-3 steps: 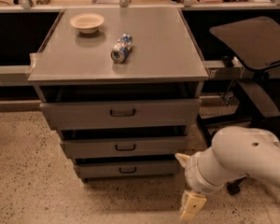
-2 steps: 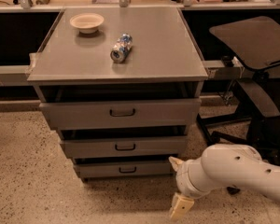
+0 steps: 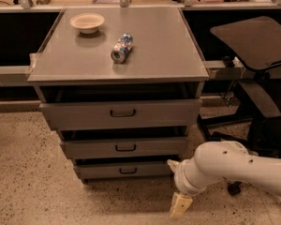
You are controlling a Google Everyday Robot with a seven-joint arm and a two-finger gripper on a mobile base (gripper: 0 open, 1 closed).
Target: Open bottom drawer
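Bottom drawer (image 3: 126, 170) front: hand (image 3: 176, 184) just beside its rt edge, spread wide, holding nothing.

A shallow cream round bowl (image 3: 87, 22) sits at the far left of the grey metal cabinet top (image 3: 164, 55). A blue-and-white drink can (image 3: 122, 48) lies on its side near the middle, apart from the bowl. Below are the widest grey drawer front (image 3: 164, 114) and the middle-width grey drawer front (image 3: 154, 147). A dark office chair (image 3: 255, 41) stands to the right on the speckled beige floor (image 3: 28, 177). The gripper (image 3: 177, 187) hangs low at the near right.
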